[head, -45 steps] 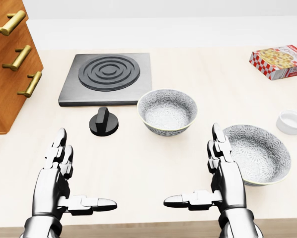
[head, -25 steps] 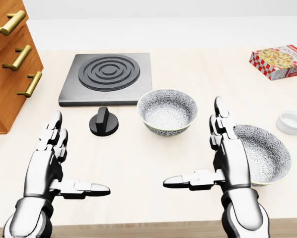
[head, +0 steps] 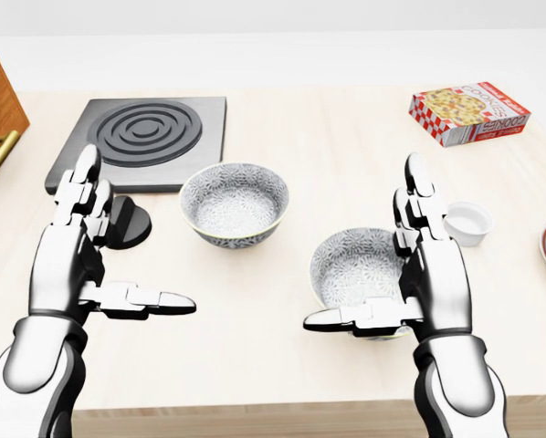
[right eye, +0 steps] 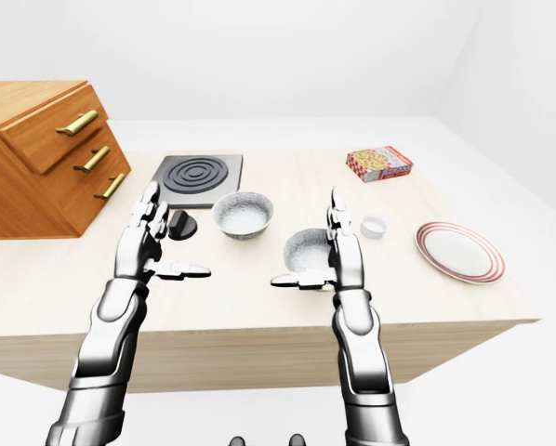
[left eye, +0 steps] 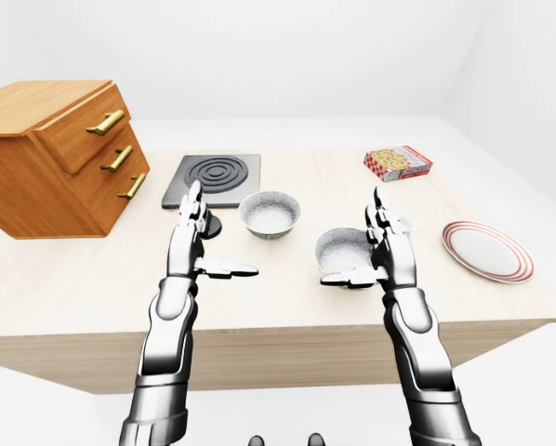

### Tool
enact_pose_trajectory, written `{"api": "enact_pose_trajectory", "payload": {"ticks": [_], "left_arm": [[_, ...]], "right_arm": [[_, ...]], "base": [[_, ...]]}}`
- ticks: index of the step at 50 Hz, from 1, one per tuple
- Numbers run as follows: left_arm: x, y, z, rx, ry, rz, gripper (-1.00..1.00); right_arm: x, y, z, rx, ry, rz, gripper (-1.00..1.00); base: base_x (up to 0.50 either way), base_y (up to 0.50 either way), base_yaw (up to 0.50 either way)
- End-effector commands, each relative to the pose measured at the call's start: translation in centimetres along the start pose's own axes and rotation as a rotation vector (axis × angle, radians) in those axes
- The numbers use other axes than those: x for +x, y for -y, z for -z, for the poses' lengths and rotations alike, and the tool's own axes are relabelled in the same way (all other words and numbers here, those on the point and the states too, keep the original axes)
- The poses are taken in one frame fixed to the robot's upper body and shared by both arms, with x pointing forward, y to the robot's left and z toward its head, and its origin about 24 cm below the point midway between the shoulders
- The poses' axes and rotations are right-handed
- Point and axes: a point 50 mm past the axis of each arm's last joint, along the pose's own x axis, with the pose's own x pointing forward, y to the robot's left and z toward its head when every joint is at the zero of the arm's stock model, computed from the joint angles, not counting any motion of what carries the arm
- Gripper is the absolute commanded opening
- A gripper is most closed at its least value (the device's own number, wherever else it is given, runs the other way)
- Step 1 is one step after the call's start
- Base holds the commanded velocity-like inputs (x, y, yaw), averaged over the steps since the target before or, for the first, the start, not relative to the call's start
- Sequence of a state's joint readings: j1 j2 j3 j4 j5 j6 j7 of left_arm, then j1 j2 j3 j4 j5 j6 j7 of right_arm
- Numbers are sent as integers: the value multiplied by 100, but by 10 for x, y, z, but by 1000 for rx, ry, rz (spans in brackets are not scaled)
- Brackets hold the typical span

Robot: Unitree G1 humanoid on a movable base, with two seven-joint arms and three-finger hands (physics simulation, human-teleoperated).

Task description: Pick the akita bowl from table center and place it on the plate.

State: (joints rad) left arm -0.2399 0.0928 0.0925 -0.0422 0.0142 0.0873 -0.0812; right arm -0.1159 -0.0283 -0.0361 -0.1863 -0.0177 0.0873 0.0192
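Akita bowl (head: pixel 234 203) on pale wooden table (head: pixel 346 137)

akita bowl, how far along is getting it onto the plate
Done: nothing. The upper bowl by the stove and the nearer bowl both sit on the table; the plate is bare. In hand: nothing; right hand open beside the nearer bowl, left hand open. Left: grasp, lift, carry, set down.
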Motion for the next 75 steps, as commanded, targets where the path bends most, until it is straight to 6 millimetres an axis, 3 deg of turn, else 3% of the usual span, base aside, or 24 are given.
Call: {"api": "enact_pose_trajectory", "payload": {"ticks": [1, 24, 32, 48, 54, 64, 75], "left_arm": [[2, -1, -5, 4, 20, 0, 100], [-3, -1, -3, 18, 14, -1, 100], [-4, -2, -2, 20, 8, -5, 100], [-5, -4, 0, 36, -1, -13, 100], [10, -15, 15, 156, -83, -30, 100], [35, -29, 11, 471, -15, -44, 100], [41, -36, 44, 710, -169, -41, 100]], "right_arm": [[0, 1, -2, 1, 9, 1, 100], [-5, -3, -3, 4, 12, -44, 100], [-5, -3, -1, -5, 3, -42, 100], [-7, -1, 0, -11, -1, -36, 100], [-7, -1, 1, -12, -4, -38, 100], [-6, -2, 3, -9, -12, -39, 100], [-6, 0, 6, -8, -25, -38, 100]], "base": [[-4, -50, 0], [8, -48, 0], [46, -12, 0], [0, 0, 0], [0, 0, 0], [0, 0, 0], [0, 0, 0]]}}
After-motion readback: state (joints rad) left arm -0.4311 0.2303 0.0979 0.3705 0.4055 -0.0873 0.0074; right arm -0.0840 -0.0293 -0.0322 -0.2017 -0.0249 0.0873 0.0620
